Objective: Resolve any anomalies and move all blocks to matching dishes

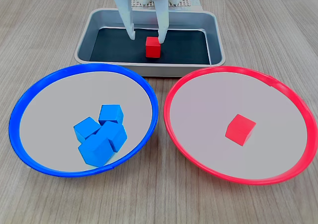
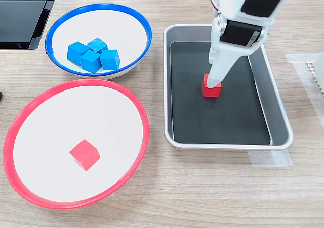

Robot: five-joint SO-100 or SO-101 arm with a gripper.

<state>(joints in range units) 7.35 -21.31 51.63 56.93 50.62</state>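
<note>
A red block (image 1: 153, 47) (image 2: 211, 86) lies on the black liner of the silver tray (image 1: 149, 68) (image 2: 279, 111). My gripper (image 1: 147, 37) (image 2: 214, 80) hangs over it, open, its white fingers (image 1: 162, 28) spread apart. The finger on the first exterior view's right reaches down right beside the block. A second red block (image 1: 240, 129) (image 2: 84, 154) rests in the red-rimmed dish (image 1: 198, 110) (image 2: 45, 117). Several blue blocks (image 1: 102, 133) (image 2: 93, 55) sit clustered in the blue-rimmed dish (image 1: 54, 110) (image 2: 126, 31).
A black flat object (image 2: 23, 10) sits at the second exterior view's top left. Clear tape (image 2: 268, 158) holds the tray's corner to the wooden table. Small metal parts (image 2: 316, 71) lie at the second exterior view's right edge.
</note>
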